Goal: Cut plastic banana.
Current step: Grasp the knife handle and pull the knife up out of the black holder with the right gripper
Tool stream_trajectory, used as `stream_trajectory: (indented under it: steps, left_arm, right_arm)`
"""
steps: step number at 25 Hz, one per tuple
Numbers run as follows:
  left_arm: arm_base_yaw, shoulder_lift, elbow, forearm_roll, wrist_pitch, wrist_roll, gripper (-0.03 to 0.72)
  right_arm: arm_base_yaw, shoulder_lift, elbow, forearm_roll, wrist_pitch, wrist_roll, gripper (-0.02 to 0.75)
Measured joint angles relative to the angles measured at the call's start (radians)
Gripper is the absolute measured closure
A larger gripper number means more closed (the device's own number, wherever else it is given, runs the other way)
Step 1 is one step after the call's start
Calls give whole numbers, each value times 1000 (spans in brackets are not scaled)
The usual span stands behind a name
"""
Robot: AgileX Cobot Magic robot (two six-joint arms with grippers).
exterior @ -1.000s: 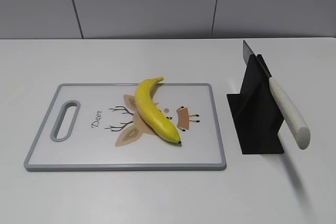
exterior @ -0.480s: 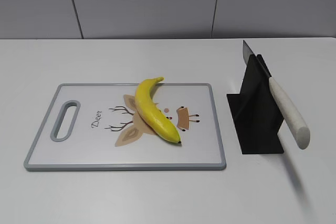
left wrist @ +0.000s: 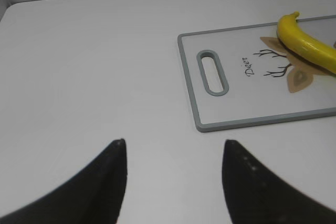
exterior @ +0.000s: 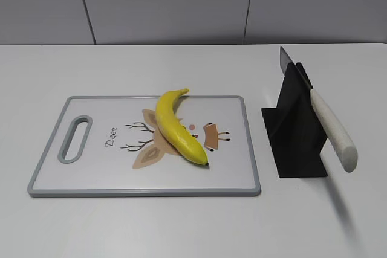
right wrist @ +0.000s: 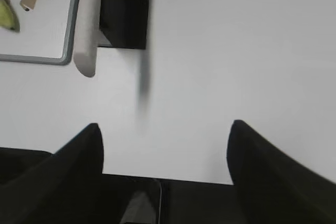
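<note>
Nothing on the worktop [exterior: 181, 228] has moved since the earlier frames. The plastic banana [exterior: 176, 126] lies diagonally on the cutting board [exterior: 236, 173] – left of the knife [exterior: 329, 126], which the right tool [right wrist: 164, 153] is nearer to. Both right and left tool [left wrist: 173, 169] stand apart, empty.

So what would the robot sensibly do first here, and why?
Probably move the open right gripper toward the knife handle: the banana lies uncut on the cutting board, the knife sits in its black stand, and both grippers are empty.
</note>
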Motion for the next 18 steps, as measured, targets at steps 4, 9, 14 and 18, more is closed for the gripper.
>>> stream_trajectory:
  steps: [4,9,14,18]
  left_arm:
    - [0,0,0,0,0,0,124]
    - [0,0,0,0,0,0,124]
    - [0,0,0,0,0,0,124]
    - [0,0,0,0,0,0,124]
  right_arm:
    - [0,178,-76,39,0,-4,195]
    - [0,357,-140,151,-1,-41,215]
    - [14,496,-197,212,-1,-66,216]
    - [121,573,-233,189,-2,-51,216]
